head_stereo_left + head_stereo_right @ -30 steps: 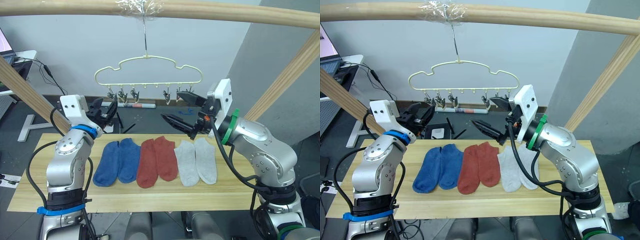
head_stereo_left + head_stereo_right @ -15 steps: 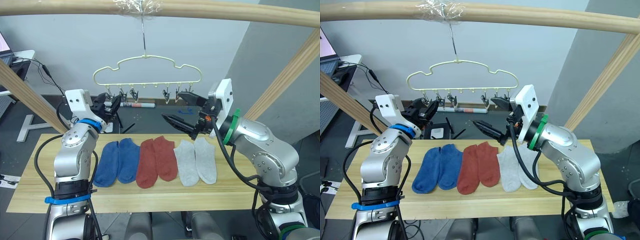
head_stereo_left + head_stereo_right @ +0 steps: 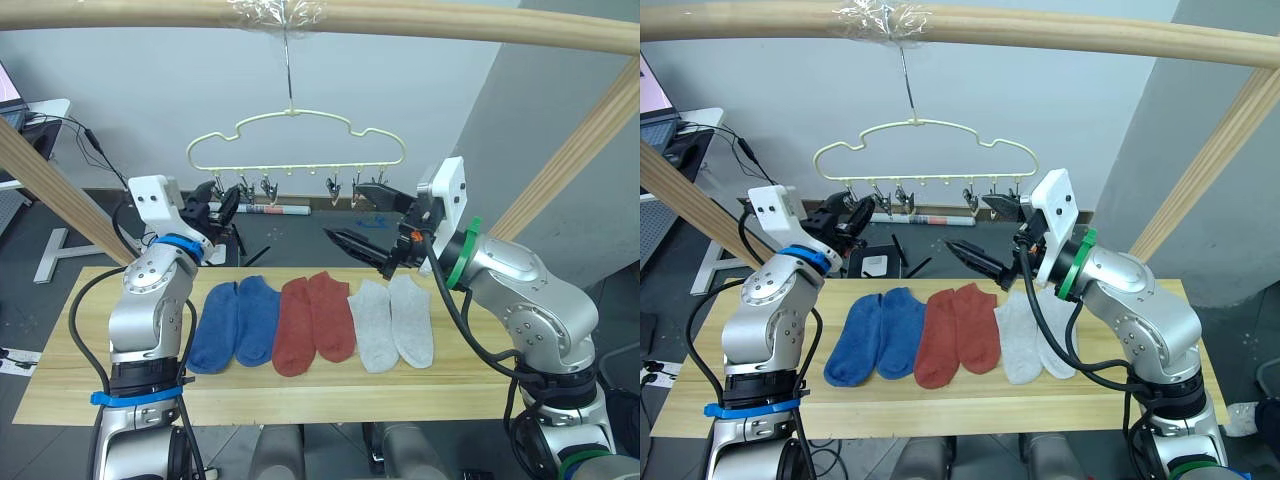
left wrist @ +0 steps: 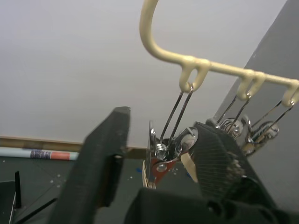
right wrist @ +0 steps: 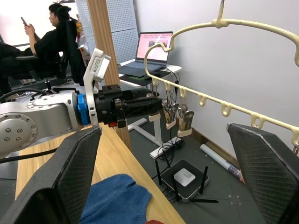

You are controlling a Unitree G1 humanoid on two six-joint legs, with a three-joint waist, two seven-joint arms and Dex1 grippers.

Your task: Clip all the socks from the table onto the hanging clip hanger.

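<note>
My head stereo pair looks forward and down over the table (image 3: 300, 395), both eyes sharing the clip hanger (image 3: 296, 138). My left wrist camera sits very near its end clip (image 4: 161, 156), facing roughly level. My right wrist camera faces across the same hanger from farther off.

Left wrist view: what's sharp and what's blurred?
Left wrist view: the near black claw fingers are soft and out of focus, while the small metal clip between them and the pale yellow-green wire hanger read fairly crisp. Right wrist view: its black fingers are fairly sharp.
</note>
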